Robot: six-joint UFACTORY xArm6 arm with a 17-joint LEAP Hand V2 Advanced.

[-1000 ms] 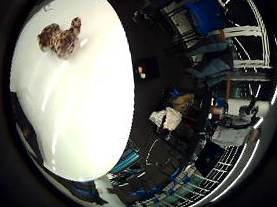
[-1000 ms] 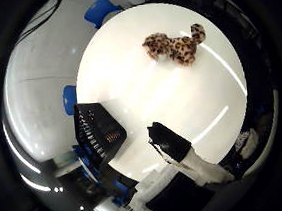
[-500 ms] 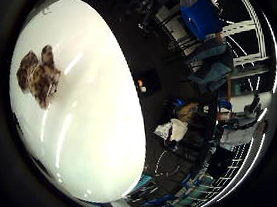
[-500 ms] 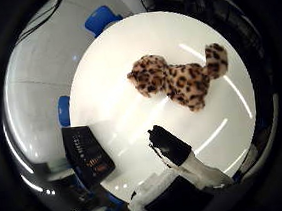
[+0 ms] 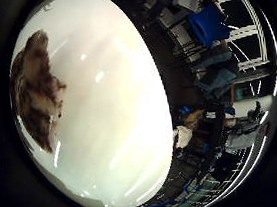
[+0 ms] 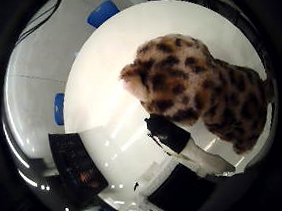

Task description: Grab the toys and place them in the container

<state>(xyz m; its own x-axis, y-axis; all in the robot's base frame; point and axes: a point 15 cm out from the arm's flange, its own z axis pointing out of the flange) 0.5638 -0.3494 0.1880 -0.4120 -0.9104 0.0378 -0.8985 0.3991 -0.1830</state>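
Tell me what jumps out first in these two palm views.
The spotted plush toy takes the eye: it lies on the round white table and fills much of the thumb side view, so it is close to the palm. A black-tipped white finger of the hand reaches toward it, right beside the fur. On the table's edge stands a dark container.
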